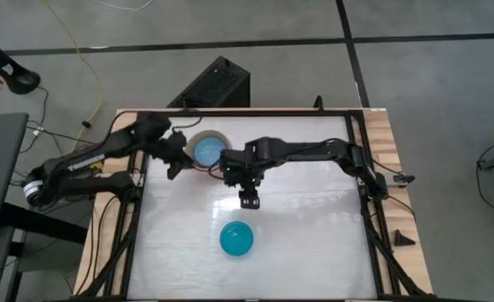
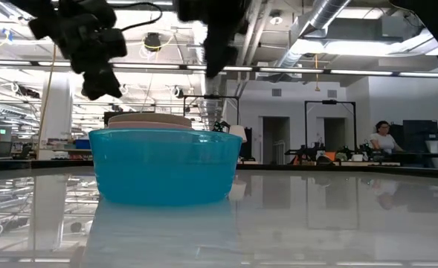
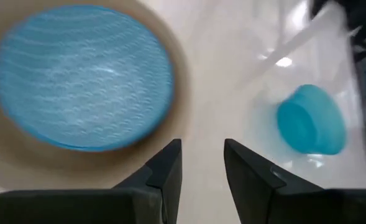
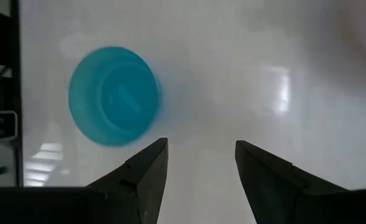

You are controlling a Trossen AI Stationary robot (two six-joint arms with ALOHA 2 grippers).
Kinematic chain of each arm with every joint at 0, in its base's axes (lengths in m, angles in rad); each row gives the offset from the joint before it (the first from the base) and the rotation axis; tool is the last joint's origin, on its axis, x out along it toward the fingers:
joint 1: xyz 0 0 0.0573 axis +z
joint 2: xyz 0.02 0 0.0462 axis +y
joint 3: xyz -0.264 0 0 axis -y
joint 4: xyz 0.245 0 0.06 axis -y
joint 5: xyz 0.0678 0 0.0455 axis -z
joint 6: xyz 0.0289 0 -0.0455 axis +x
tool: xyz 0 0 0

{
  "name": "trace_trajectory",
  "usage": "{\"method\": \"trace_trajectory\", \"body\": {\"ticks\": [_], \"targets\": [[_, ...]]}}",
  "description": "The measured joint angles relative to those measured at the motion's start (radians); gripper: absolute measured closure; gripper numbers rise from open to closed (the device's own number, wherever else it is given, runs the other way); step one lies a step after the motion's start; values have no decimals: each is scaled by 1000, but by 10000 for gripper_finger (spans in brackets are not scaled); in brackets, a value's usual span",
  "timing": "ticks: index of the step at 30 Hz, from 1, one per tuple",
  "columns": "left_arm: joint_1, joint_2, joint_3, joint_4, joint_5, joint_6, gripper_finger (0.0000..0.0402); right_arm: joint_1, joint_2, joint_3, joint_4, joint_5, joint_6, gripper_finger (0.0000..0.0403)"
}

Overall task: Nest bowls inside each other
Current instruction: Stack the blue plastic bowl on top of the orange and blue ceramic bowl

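A light blue bowl (image 1: 208, 151) (image 3: 83, 78) sits inside a grey-beige bowl (image 3: 178, 93) at the table's far left; in the low view the stack's rims (image 2: 148, 119) show behind the teal bowl. The teal bowl (image 1: 236, 239) (image 4: 113, 96) (image 2: 165, 167) stands alone, mouth up, on the table's near middle. My left gripper (image 1: 178, 164) (image 3: 201, 146) hovers open beside the stack, on its left near side, with nothing between its fingers. My right gripper (image 1: 248, 201) (image 4: 201, 146) hangs open above the table, between the stack and the teal bowl, pointing steeply down.
A black box (image 1: 217, 82) lies on the floor beyond the table's far edge. Dark frame rails (image 1: 366, 193) run along the table's left and right sides. A small black piece (image 1: 403, 237) sits on the wooden right border. A person (image 2: 386, 138) sits in the room behind.
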Motion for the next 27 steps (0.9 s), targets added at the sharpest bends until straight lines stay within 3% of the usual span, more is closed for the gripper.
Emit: {"method": "trace_trajectory", "body": {"ticks": [4,11,21,27], "targets": [[-52,-95,-78,45,18,-57,295,19,1,-162,181,-59,50,180],[-132,-165,-129,46,-12,-59,295,101,2,-334,382,-20,222,180],[-172,-162,-129,98,-12,-18,295,185,1,-395,495,173,456,180],[-175,-162,-129,158,-7,-17,295,185,0,-408,516,180,476,180]]}}
